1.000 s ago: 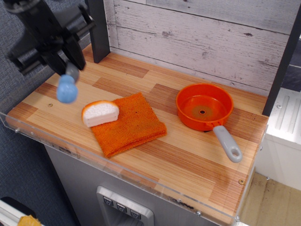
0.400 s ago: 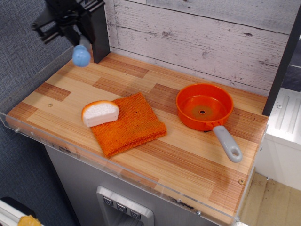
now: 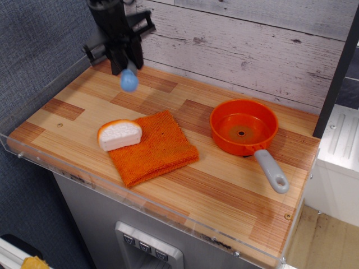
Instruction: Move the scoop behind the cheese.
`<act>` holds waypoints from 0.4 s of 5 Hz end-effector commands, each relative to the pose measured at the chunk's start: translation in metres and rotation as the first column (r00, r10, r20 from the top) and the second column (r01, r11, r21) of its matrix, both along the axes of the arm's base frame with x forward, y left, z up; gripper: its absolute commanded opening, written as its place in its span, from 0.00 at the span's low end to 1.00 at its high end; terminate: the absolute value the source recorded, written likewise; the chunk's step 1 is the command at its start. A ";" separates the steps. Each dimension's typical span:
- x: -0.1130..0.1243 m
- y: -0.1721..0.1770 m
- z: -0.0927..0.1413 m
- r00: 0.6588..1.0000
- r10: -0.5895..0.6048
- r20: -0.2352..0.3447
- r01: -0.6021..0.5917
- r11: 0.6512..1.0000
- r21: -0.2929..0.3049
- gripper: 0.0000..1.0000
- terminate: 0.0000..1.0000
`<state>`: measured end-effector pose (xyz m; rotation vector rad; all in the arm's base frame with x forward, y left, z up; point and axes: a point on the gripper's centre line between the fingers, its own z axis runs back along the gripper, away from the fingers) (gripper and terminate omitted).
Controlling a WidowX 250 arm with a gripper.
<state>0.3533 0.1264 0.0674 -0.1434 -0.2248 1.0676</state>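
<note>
Claw (image 3: 125, 66) at upper left of frame, clamped on the scoop (image 3: 129, 82), blue handle hanging down, clear of the counter (image 3: 224, 185). Cheese (image 3: 119, 134) sits directly below it in frame, nearer front edge. Drop pt looks abt straight down from you, w/ wood strip between.

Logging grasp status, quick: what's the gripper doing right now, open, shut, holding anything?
Gripper: shut on the scoop, held in the air above the counter's back left, its blue handle hanging down.
</note>
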 end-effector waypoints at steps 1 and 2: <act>0.016 -0.003 -0.027 1.000 -0.025 -0.007 0.025 0.999 0.042 0.00 0.00; 0.018 -0.005 -0.036 0.999 -0.028 -0.020 0.029 0.999 0.042 0.00 0.00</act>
